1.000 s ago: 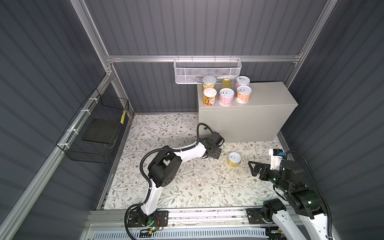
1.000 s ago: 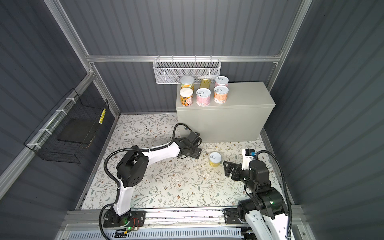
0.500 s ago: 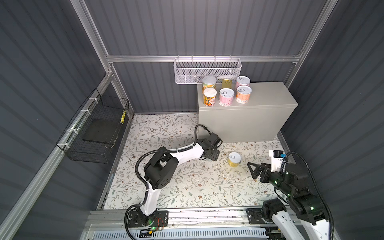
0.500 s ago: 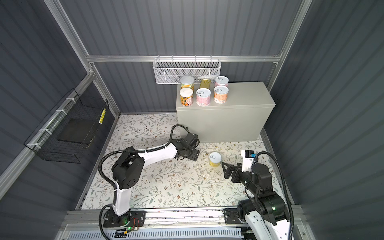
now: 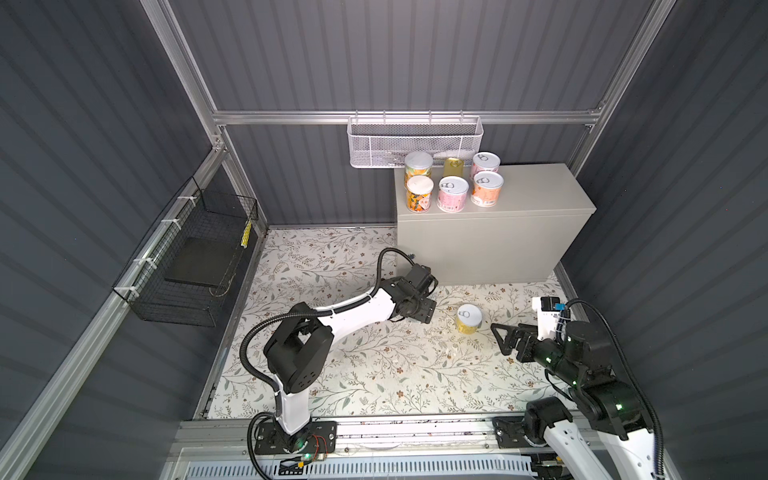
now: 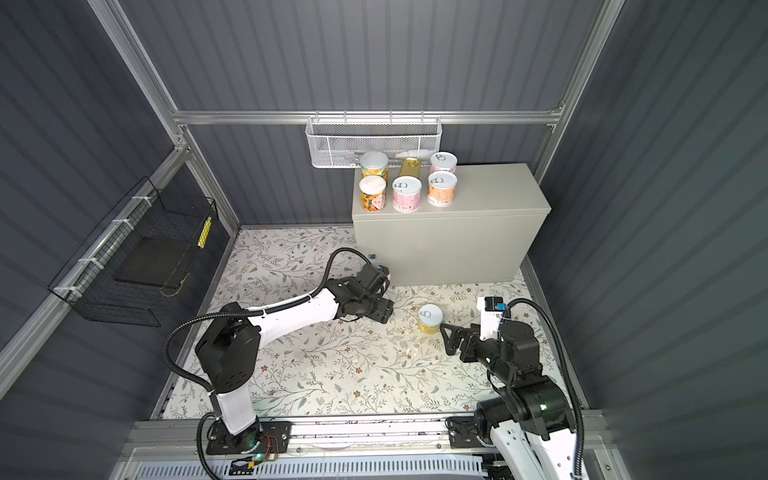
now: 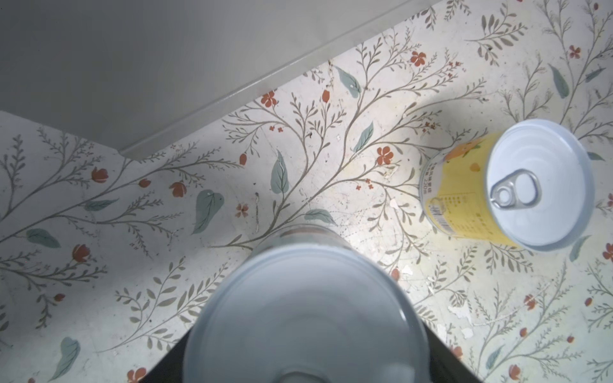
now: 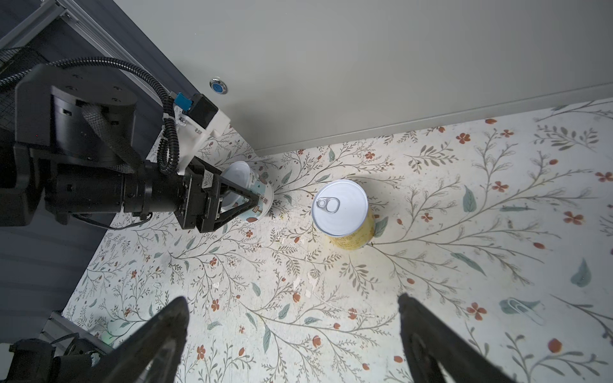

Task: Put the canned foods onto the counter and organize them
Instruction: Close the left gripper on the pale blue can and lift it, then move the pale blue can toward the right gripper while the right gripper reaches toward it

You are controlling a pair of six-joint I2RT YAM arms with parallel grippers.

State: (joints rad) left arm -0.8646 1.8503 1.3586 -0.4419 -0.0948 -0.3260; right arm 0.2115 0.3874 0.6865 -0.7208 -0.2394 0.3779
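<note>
Left gripper (image 8: pixel 257 203) clamped round a blue-grey can (image 8: pixel 240 179), low by the counter (image 5: pixel 519 195) front; lifted or not, hard to tell. Right gripper (image 8: pixel 291 300) gaping wide, empty, near the upright yellow can (image 5: pixel 468 318) on the floor (image 5: pixel 353 365). Six cans (image 5: pixel 453 193) grouped at the countertop's left end.

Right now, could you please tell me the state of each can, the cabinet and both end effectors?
Cabinet, front shut.
Left end effector, shut on the blue-grey can.
Right end effector, open, empty, short of the yellow can.
Blue-grey can, upright in that grip.
Yellow can, upright on the floor, free.
Five round cans, upright on the cabinet, two rows.
Gold tin, on the cabinet, back row.
</note>
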